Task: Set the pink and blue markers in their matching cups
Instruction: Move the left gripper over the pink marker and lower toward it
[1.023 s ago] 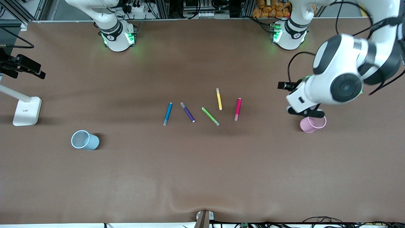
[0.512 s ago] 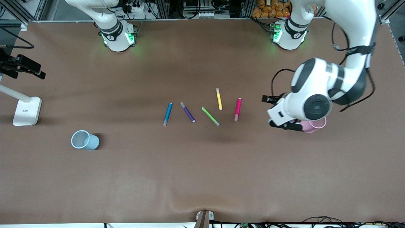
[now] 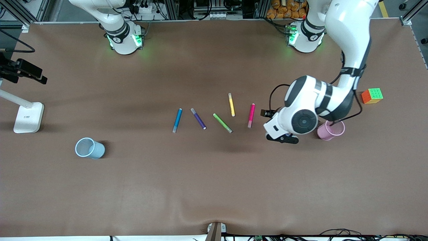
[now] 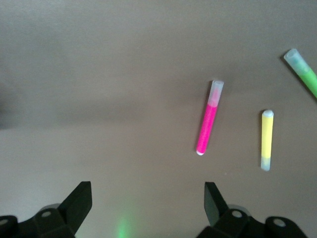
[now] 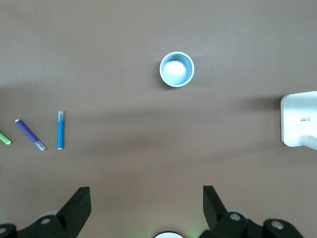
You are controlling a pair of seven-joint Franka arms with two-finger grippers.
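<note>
The pink marker [image 3: 251, 115] lies on the brown table in a row of markers; it also shows in the left wrist view [image 4: 208, 121]. The blue marker [image 3: 177, 120] lies at the row's end toward the right arm and shows in the right wrist view [image 5: 60, 130]. The pink cup [image 3: 330, 130] stands upright toward the left arm's end. The blue cup [image 3: 88, 148] stands toward the right arm's end and appears empty in the right wrist view [image 5: 177, 69]. My left gripper [image 3: 282, 137] is open and empty [image 4: 147, 191] over bare table between pink marker and pink cup. My right gripper [image 5: 146, 193] is open, empty, high up.
A purple marker [image 3: 198, 118], a green marker [image 3: 222, 123] and a yellow marker [image 3: 231, 104] lie between the blue and pink ones. A colour cube [image 3: 372, 95] sits near the pink cup. A white lamp base [image 3: 28, 117] stands at the right arm's end.
My left arm has swung from over the pink cup toward the pink marker, uncovering the cup and the cube. The markers and cups have not moved.
</note>
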